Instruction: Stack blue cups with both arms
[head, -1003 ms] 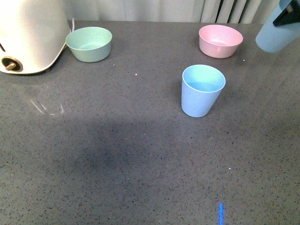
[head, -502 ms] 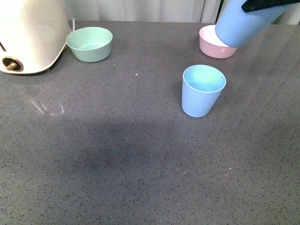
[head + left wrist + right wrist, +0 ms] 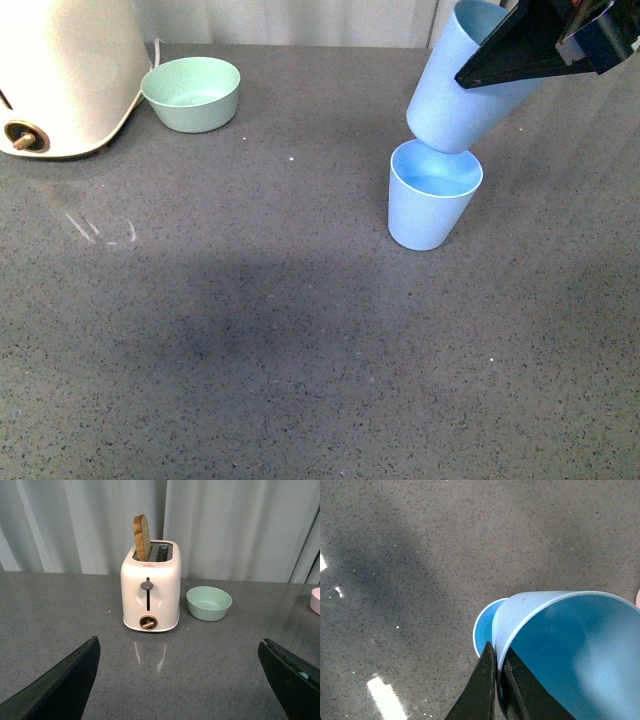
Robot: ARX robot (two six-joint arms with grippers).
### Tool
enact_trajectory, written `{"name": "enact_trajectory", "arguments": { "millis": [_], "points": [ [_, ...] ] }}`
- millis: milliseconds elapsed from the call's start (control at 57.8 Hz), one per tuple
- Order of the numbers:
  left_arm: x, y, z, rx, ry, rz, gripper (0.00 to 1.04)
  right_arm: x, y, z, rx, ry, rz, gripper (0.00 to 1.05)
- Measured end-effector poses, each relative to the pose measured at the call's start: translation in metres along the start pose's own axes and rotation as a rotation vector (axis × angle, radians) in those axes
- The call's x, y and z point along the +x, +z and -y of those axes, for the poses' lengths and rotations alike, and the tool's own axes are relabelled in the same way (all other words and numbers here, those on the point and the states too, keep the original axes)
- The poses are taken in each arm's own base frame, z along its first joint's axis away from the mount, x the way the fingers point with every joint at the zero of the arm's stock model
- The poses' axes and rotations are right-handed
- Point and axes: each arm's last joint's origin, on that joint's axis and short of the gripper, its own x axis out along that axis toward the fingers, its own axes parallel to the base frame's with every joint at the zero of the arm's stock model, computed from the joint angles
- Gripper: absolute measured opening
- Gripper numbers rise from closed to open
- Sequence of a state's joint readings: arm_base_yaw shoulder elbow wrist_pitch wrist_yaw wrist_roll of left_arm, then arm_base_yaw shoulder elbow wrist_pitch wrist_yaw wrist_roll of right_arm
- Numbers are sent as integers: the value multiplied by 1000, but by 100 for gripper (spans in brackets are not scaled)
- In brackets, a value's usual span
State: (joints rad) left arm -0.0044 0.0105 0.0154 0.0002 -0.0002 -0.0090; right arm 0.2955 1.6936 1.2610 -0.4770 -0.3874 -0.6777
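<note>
One blue cup (image 3: 432,197) stands upright on the grey table, right of centre. A second blue cup (image 3: 462,85) hangs tilted just above it, its base over the standing cup's mouth. My right gripper (image 3: 520,50) is shut on the raised cup's rim. In the right wrist view the held cup (image 3: 560,645) takes up the lower right, with the rim pinched by my right gripper (image 3: 497,665) and the standing cup (image 3: 485,625) peeking out behind it. My left gripper (image 3: 185,680) is open with nothing between its fingers; it is out of the front view.
A cream-white toaster (image 3: 60,70) with a slice in it stands at the back left. A mint-green bowl (image 3: 192,92) sits next to it. In the left wrist view a pink bowl (image 3: 315,600) shows at the edge. Curtains hang behind the table.
My right gripper has carried the held cup from the far right in toward the standing cup and raised it a little until it hangs just over that cup's mouth, hiding the pink bowl.
</note>
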Motion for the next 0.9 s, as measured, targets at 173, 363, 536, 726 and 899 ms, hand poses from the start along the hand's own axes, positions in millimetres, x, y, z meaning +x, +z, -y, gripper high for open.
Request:
{"name": "enact_trajectory", "arguments": {
  "millis": [173, 363, 536, 726, 899],
  "points": [
    [0, 0, 0, 0, 0, 0, 96, 13, -6, -5, -6, 8, -51, 2],
    [0, 0, 0, 0, 0, 0, 96, 23, -14, -8, 2, 22, -83, 2],
    [0, 0, 0, 0, 0, -1, 96, 24, -12, -8, -16, 4, -80, 34],
    [0, 0, 0, 0, 0, 0, 96, 15, -11, 1, 13, 6, 9, 64],
    [0, 0, 0, 0, 0, 0, 96, -26, -13, 16, 79, -122, 165, 90]
  ]
}}
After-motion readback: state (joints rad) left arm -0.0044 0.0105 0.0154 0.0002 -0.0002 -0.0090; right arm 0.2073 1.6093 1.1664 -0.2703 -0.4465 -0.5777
